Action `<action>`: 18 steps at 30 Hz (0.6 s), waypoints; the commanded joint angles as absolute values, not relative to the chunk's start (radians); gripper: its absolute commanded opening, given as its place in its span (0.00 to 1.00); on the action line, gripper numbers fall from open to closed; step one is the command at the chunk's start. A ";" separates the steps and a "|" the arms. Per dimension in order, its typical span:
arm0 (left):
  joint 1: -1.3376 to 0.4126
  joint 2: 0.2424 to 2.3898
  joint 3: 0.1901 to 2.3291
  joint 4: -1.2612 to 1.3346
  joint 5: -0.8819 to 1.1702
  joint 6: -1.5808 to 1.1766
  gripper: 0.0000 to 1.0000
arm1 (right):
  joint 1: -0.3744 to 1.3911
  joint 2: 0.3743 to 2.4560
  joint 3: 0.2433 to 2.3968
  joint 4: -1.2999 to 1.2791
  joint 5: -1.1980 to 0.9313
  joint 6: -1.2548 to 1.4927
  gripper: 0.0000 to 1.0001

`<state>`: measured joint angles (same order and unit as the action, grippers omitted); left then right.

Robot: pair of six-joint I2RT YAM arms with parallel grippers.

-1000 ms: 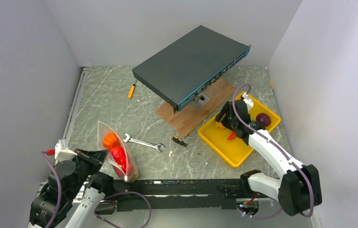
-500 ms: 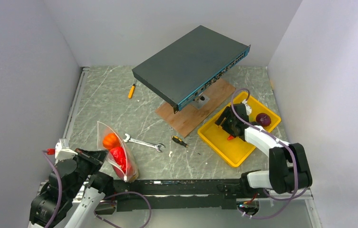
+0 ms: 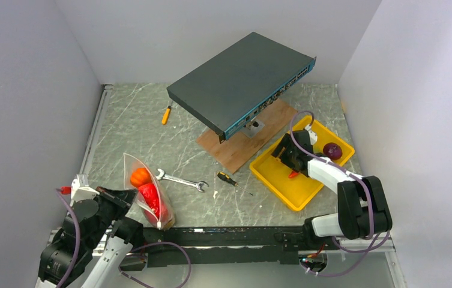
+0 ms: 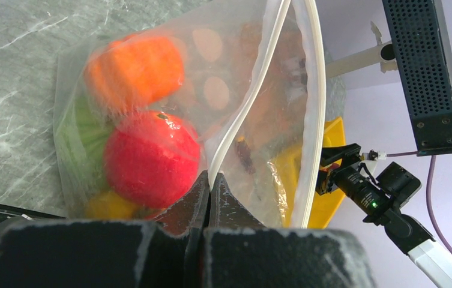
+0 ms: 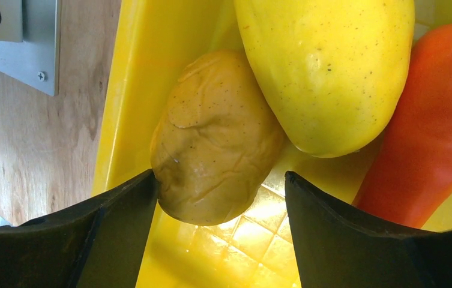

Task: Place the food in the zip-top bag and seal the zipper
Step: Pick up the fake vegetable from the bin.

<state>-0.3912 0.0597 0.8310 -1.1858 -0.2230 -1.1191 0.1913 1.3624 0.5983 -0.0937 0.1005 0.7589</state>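
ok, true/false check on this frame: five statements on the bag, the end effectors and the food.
1. The left end effector is shut on the zip-top bag at its mouth edge. True.
2. The bag is empty. False: a red pepper and an orange pumpkin are inside.
3. The right end effector is open around a potato in the yellow tray. True.
4. The purple onion is in the bag. False: it lies in the tray.
5. The zipper is sealed. False: its two strips stand apart, mouth open.

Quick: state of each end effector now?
Left end effector: shut on the zip-top bag edge.
Right end effector: open around a potato in the yellow tray.
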 commanded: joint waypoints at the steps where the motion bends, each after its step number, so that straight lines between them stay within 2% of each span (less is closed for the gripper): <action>1: -0.390 0.073 0.818 -1.150 -0.200 -1.114 0.00 | 0.187 1.333 0.614 -0.047 0.141 0.738 0.78; 7: -0.391 0.066 0.816 -1.153 -0.196 -1.119 0.00 | 0.186 1.300 0.630 -0.093 0.152 0.733 0.78; 11: -0.391 0.059 0.820 -1.164 -0.198 -1.122 0.00 | 0.187 1.191 0.633 -0.191 0.220 0.713 0.81; 16: -0.391 0.044 0.823 -1.173 -0.205 -1.124 0.00 | 0.155 1.034 0.591 -0.296 0.403 0.732 0.95; 18: -0.391 0.043 0.825 -1.175 -0.207 -1.126 0.00 | 0.101 1.024 0.561 -0.299 0.382 0.736 0.96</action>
<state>-0.3912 0.0559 0.8192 -1.1797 -0.2077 -1.1202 0.1711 1.0580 0.5976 -0.2317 0.2863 0.7277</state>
